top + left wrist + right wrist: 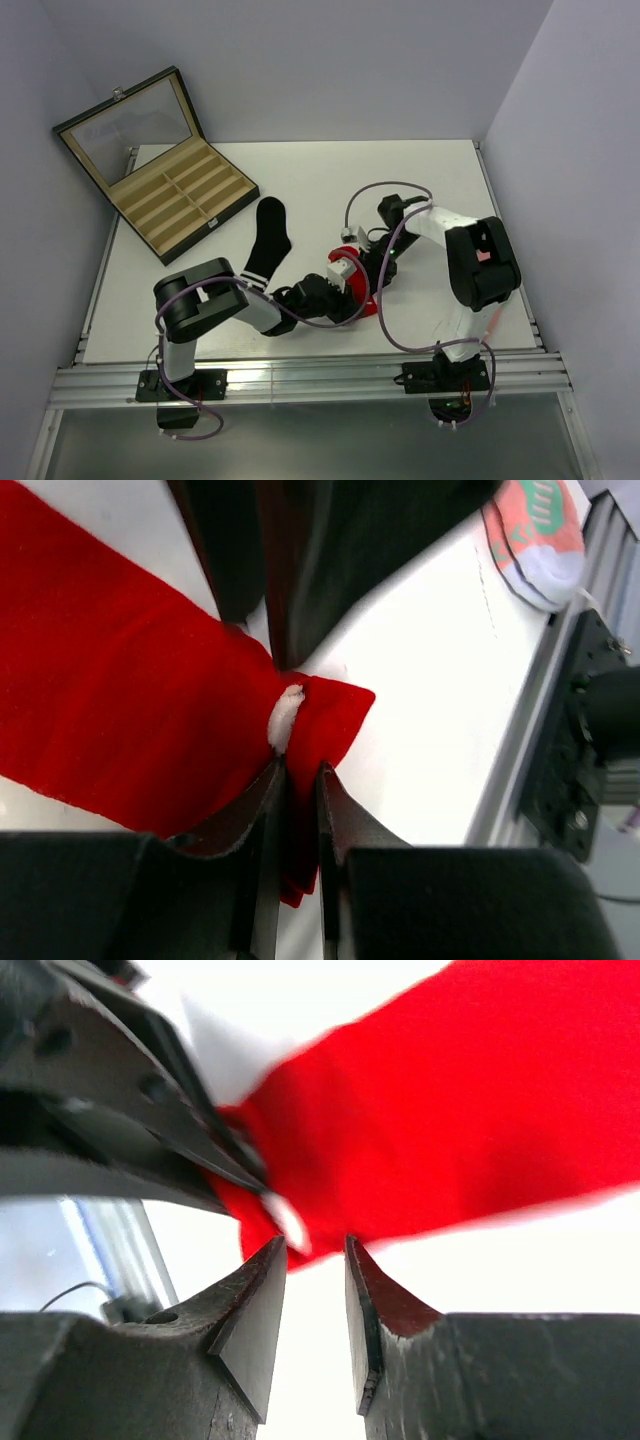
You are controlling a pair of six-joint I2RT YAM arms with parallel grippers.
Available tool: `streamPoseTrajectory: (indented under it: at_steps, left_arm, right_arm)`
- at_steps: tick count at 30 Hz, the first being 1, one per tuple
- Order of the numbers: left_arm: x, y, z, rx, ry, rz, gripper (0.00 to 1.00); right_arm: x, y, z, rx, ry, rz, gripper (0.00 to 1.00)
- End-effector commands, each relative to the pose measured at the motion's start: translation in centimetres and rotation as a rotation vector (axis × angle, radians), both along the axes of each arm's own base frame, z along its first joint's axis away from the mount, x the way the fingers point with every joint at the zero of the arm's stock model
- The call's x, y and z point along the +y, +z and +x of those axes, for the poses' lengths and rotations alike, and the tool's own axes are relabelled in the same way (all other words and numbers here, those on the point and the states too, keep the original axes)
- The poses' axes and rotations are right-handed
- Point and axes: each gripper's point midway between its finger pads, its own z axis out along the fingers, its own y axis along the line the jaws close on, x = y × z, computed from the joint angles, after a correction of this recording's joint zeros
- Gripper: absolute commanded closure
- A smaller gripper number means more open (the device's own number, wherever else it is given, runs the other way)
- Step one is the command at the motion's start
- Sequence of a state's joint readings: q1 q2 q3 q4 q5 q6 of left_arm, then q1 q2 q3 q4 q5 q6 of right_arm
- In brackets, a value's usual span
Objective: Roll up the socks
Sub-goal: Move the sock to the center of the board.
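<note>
Start of the roll on the red sock, which lies just right of the black sock.
The left gripper is nearly closed and pinches the folded end of the red sock. The right gripper is a quarter open beside that same end and holds nothing. The black sock lies flat, untouched. I judge the next move needs the fold turned over along the sock without letting the pinch slip.

Black-and-white arms, purple cables, dark wedge-shaped fingers
</note>
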State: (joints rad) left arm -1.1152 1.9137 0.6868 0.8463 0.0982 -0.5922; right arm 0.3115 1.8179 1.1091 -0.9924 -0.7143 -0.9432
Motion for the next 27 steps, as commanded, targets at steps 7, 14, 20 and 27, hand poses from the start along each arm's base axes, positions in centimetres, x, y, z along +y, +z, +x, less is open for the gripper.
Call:
streamPoseTrajectory:
  at_steps: [7, 14, 20, 27]
  left_arm:
    - [3.7, -3.7, -3.1, 0.285, -0.054, 0.115, 1.00]
    - [4.1, -3.0, -3.4, 0.495, -0.067, 0.066, 1.00]
    - [4.3, -3.1, -3.9, 0.672, -0.099, 0.068, 1.00]
    - [5.3, -3.4, -3.8, 0.810, -0.079, 0.086, 1.00]
  right_arm:
    - [-1.3, 3.6, 3.4, -0.256, -0.088, 0.070, 0.62]
    - [-2.1, 5.0, 1.7, -0.472, -0.044, 0.126, 0.61]
    - [-2.0, 5.0, -0.4, -0.582, 0.065, 0.143, 0.57]
    - [0.6, 3.1, -2.9, -0.670, 0.203, 0.125, 0.54]
